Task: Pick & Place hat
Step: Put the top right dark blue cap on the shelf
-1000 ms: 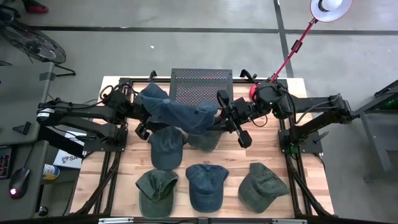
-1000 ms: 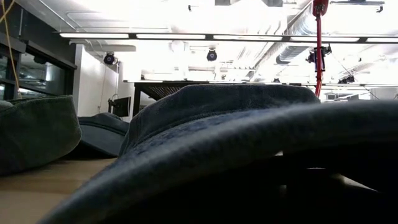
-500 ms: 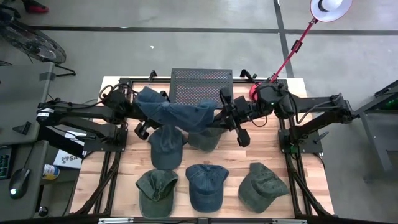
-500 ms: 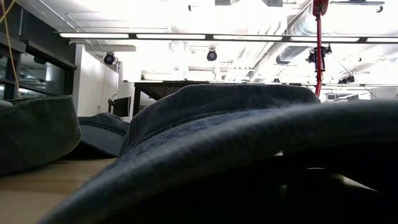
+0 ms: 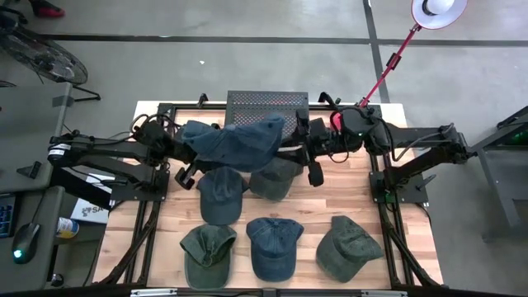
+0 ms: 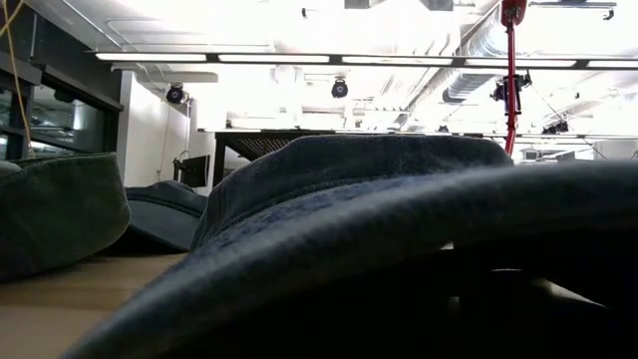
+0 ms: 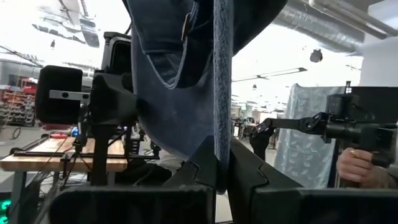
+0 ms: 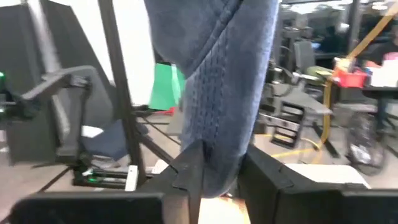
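The left gripper holds one blue denim hat (image 5: 238, 142) in the air above the rear of the worktop (image 5: 412, 239), just in front of a dark mesh stand (image 5: 266, 106). The left gripper's (image 7: 219, 173) fingers (image 7: 202, 163) are clenched on the hat's edge; the right gripper's (image 8: 214, 163) fingers (image 8: 186, 168) are opening around its stitched brim. Five other hats (image 5: 272, 247) lie on the worktop.

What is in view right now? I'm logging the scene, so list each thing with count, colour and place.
held hat: one, blue denim, lifted between both grippers at the table's back.
hats on table: five; two blue, three green, in two rows.
mesh stand: one, dark, back edge.
table: one, light wood.
lamp: one, white, red arm, back right.
left gripper: shut on held hat.
right gripper: opening around held hat.
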Robot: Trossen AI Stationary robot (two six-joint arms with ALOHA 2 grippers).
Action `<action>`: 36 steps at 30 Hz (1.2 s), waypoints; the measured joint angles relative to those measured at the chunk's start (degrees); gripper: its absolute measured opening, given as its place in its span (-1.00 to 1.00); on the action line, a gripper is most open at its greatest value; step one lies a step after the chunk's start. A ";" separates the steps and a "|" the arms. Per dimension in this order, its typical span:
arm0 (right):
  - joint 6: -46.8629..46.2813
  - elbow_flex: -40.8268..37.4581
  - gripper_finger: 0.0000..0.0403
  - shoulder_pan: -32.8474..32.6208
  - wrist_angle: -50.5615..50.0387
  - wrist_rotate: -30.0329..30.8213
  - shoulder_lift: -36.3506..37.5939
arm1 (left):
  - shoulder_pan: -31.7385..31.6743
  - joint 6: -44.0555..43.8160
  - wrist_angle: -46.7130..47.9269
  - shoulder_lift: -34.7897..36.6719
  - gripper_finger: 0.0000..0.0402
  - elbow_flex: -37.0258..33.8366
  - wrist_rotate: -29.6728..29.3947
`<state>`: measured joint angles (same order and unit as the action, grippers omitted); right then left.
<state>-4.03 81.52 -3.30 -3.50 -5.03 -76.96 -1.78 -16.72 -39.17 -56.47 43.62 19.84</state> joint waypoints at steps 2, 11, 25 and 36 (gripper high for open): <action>-0.02 -0.02 -0.49 -0.14 -2.39 3.01 0.73 | -0.04 0.08 0.49 -0.07 -0.96 0.00 -1.72; 0.02 -0.09 -0.29 -0.19 -11.02 6.16 6.09 | -0.09 1.94 5.65 -0.17 -0.96 0.00 -5.94; 7.52 6.26 -0.28 -0.10 -18.75 13.96 12.45 | -0.15 3.51 13.58 -0.15 -0.97 -0.02 -10.95; 15.08 32.67 -0.28 2.48 -45.10 12.56 -0.14 | -0.15 3.53 19.19 -0.11 -0.97 -0.02 -9.14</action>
<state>11.05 114.19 -0.82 -48.61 7.53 -77.10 -1.93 -13.19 -19.98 -56.58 43.59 10.70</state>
